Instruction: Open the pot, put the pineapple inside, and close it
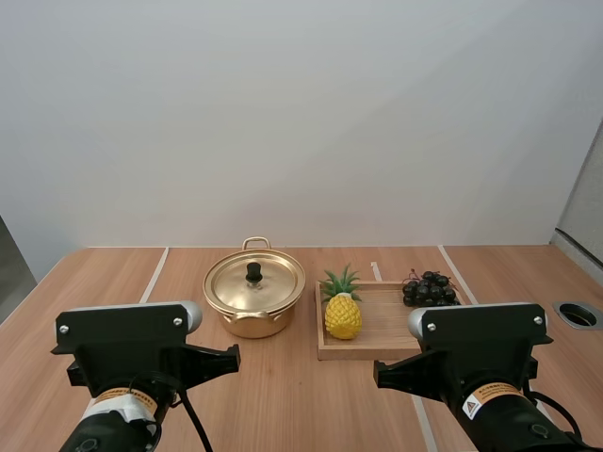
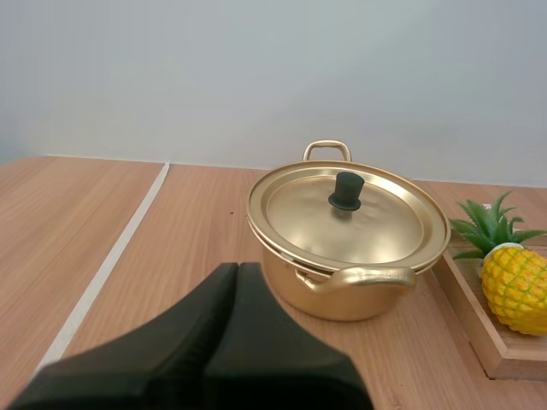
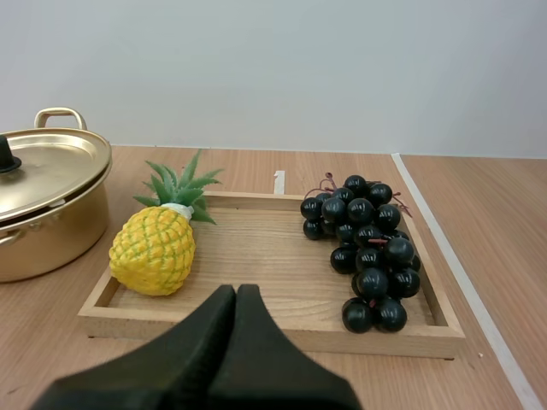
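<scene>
A gold pot (image 1: 253,303) (image 2: 342,256) (image 3: 47,213) stands mid-table with its lid (image 1: 254,282) (image 2: 346,213) on; the lid has a black knob (image 2: 345,190). To its right a yellow pineapple (image 1: 342,312) (image 2: 515,282) (image 3: 158,243) with green leaves stands at the left end of a wooden tray (image 1: 386,330) (image 3: 265,265). My left gripper (image 2: 237,278) is shut, short of the pot on its near side. My right gripper (image 3: 237,297) is shut, just before the tray's near edge.
A bunch of dark grapes (image 1: 429,288) (image 3: 363,248) lies in the right part of the tray. Pale tape lines (image 1: 154,274) (image 3: 453,248) run across the wooden table. A round grommet hole (image 1: 578,314) sits near the table's right edge.
</scene>
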